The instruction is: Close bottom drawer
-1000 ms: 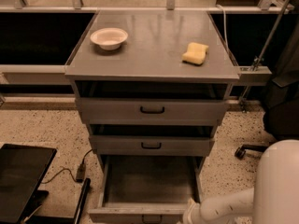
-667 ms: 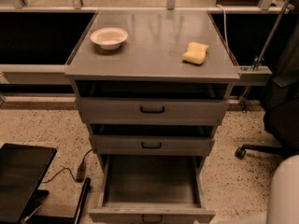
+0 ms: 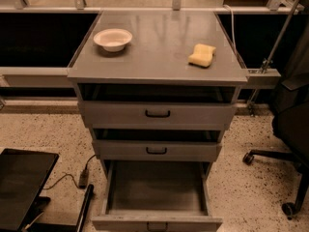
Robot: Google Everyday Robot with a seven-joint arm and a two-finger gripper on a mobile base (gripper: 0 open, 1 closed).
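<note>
Currently the bottom drawer (image 3: 157,195) sits at 6 o'clock, pulled well out from the desk (image 3: 159,42), with its grey inside showing and its front at the lower edge. The two drawers (image 3: 157,114) above it show dark gaps over their fronts. On the desk top there is a white bowl (image 3: 112,38) at 10 o'clock and a yellow sponge (image 3: 202,55) at 2 o'clock. My gripper is out of view, so I cannot tell its state.

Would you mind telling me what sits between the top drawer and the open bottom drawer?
In the camera view, the middle drawer lies between the top drawer and the bottom drawer. The gripper is not in view.
</note>
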